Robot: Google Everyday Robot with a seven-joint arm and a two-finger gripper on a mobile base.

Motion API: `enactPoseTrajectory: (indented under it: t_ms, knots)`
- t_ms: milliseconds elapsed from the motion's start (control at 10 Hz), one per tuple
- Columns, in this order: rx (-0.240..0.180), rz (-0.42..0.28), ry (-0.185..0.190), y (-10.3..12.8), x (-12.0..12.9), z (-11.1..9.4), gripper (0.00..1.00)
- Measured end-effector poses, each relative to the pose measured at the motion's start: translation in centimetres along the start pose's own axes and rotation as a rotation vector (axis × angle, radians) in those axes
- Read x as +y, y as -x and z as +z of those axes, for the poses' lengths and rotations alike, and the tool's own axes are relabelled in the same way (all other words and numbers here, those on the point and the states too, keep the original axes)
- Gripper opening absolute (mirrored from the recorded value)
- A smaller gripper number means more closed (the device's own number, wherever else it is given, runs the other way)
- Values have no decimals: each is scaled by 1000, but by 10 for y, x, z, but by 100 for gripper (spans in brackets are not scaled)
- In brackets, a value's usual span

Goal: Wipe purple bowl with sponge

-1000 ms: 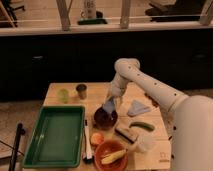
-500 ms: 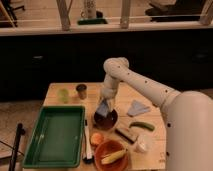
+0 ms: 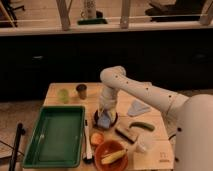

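The purple bowl [image 3: 96,120] sits on the wooden table [image 3: 155,148], just right of the green tray; only its dark rim shows around the gripper. My gripper [image 3: 105,117] reaches down into the bowl from above. A blue-grey sponge [image 3: 104,122] shows at its tip, pressed inside the bowl. The white arm [image 3: 142,90] comes in from the right.
A green tray [image 3: 56,135] lies at the left. A green cup [image 3: 63,95] and a dark cup [image 3: 81,91] stand at the back. A pale folded cloth [image 3: 137,107], a cucumber [image 3: 141,126], a brown brush [image 3: 126,133], and an orange bowl with a banana [image 3: 110,155] lie nearby.
The arm has moved sideways, keeping the gripper with the sponge in the bowl.
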Motion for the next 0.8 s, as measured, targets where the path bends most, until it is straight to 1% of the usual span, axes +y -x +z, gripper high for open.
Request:
enactPoseTrajectory:
  t_ms: [100, 200, 400, 500, 600, 800]
  knots:
    - [2, 19, -4, -7, 10, -3, 0]
    - [3, 50, -12, -23, 20, -6, 0]
    - [2, 79, -21, -48, 19, -11, 0]
    - [3, 79, -24, -53, 14, -14, 0]
    - [6, 67, -24, -54, 3, -16, 0]
    - [7, 23, -15, -45, -23, -16, 0]
